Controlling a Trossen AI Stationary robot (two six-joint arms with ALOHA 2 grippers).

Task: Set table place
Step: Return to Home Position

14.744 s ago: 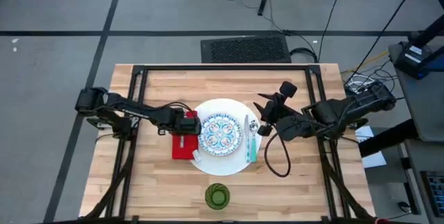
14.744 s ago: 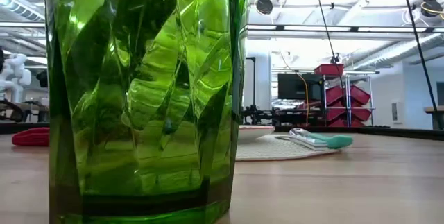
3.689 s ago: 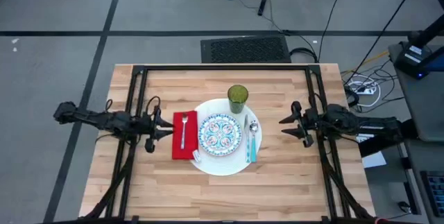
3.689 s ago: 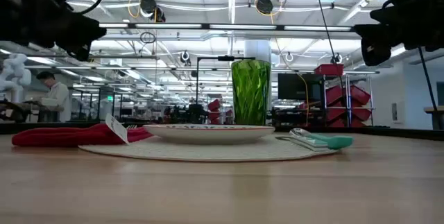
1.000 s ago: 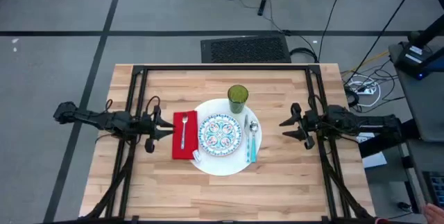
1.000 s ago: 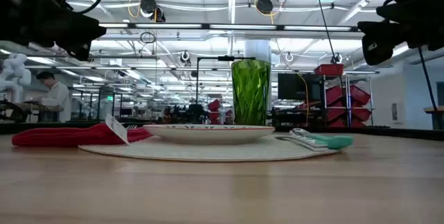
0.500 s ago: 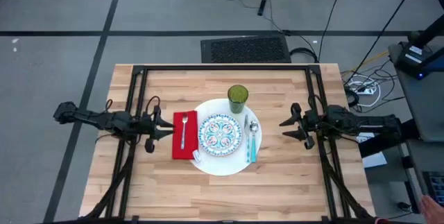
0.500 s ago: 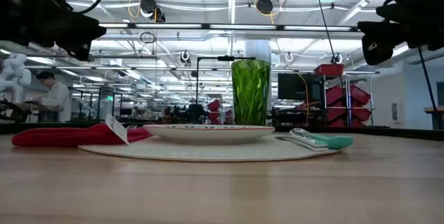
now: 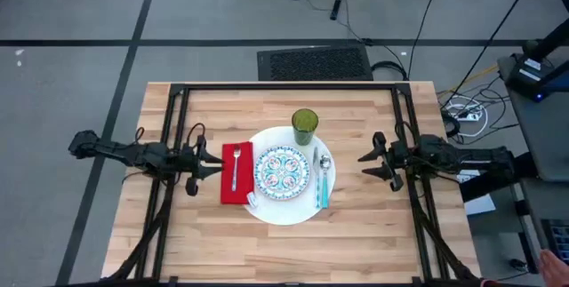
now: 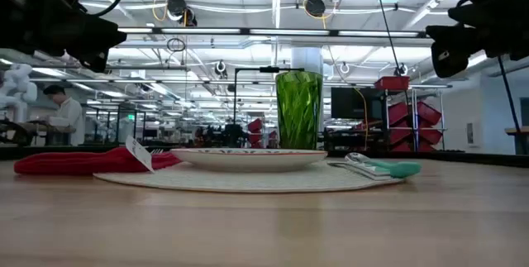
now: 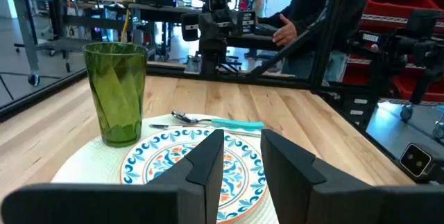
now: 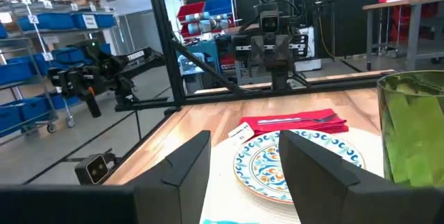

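Starting nearest: just bare planks of the table [image 9: 293, 251] up front, minus the green cup [image 9: 304, 125] that was parked there about fifteen seconds back. Next up, the big white placemat [image 9: 284, 215] with the patterned plate [image 9: 282, 172] centred on it. Touching its left-arm side, the red napkin [image 9: 228, 187], with the fork [image 9: 235, 166] lying on top; along the other edge, the teal spoon [image 9: 322, 187]. Then the cup, upright at the white placemat's far rim, just beyond the patterned plate rather than on it. Flanking all that, the left gripper [image 9: 217, 163] just beside the napkin and the right gripper [image 9: 364, 164] a bit clear of the spoon, both up off the table, fingers parted, holding nothing. Zero movement anywhere versus a second ago. Reading that as the setting done and the arms basically parked at home already. Beyond the table, a few people, one at a bench.
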